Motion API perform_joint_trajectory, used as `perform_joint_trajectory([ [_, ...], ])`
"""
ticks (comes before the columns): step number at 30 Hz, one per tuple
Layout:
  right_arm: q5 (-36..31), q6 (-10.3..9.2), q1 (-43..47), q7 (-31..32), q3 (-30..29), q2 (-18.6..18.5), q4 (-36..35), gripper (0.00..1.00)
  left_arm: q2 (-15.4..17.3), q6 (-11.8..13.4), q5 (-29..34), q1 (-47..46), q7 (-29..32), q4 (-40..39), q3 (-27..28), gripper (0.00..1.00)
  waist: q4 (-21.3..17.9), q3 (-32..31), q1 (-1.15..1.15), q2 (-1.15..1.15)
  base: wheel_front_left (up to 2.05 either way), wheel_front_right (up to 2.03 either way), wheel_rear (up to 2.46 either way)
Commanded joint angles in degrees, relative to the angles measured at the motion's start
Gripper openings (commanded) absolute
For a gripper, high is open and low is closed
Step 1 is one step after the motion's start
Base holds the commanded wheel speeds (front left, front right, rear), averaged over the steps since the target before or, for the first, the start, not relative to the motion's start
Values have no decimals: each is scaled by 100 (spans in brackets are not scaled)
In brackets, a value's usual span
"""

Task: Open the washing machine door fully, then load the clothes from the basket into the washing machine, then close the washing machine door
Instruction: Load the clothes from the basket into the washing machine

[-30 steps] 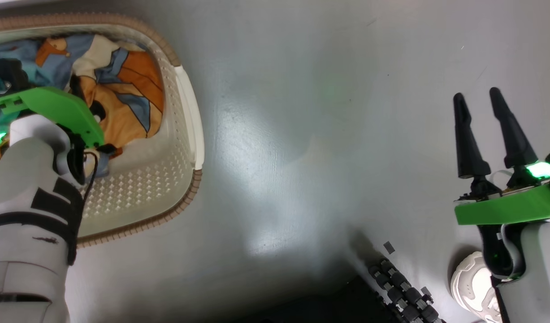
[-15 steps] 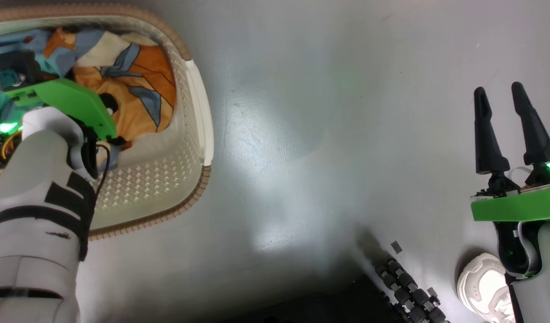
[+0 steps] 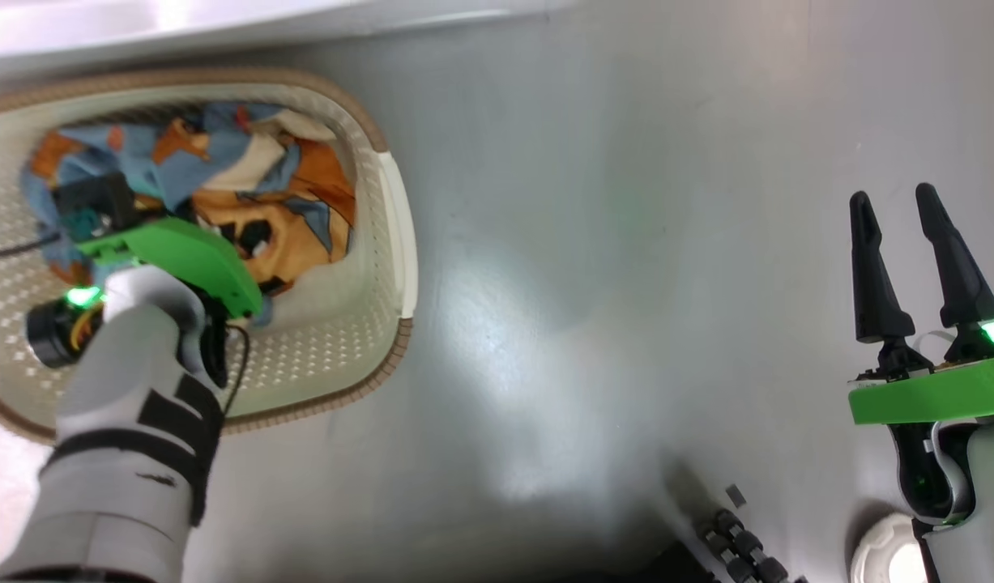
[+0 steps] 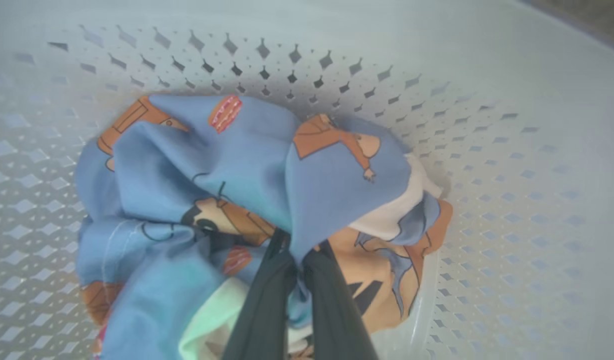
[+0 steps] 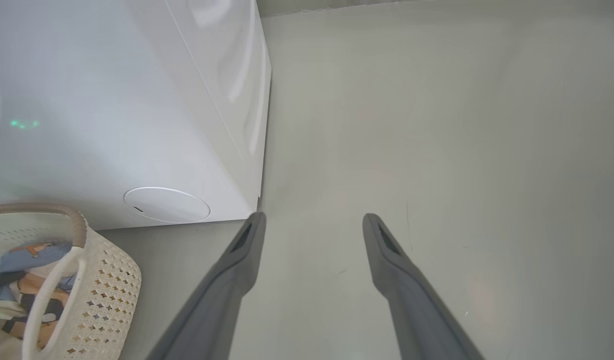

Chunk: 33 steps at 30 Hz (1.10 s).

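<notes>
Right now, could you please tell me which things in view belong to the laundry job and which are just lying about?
Job:
clothes, pinched in the shut left gripper
basket holding them
washing machine
open right gripper, empty

Lying about:
black ribbed part at the bottom edge
white rounded object beside it, too cropped to identify

L gripper (image 4: 297, 255) pinches a fold of the clothes (image 4: 226, 165), tips pressed together w/ fabric between. Bear-print bundle lies bunched in the basket (image 4: 512, 165), against its perforated wall.
</notes>
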Motion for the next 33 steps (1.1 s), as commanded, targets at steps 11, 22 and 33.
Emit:
perform_joint_trajectory([
  [11, -90, 10, 519, -27, 13, -19, -16, 100, -1, -42, 105, 1351, -76, -1402, 229, 0, 439, -1164, 0, 0, 0, 0, 0],
  [22, -313, 10, 933, -27, -11, 151, 122, 100, -22, -100, 70, 2755, -77, -2608, 132, 0, 544, -2396, 0, 0, 0, 0, 0],
  [33, -606, 10, 1510, -27, -116, 310, 231, 100, -23, 90, -91, 4043, -77, -3823, -131, 0, 706, -3612, 0, 0, 0, 0, 0],
])
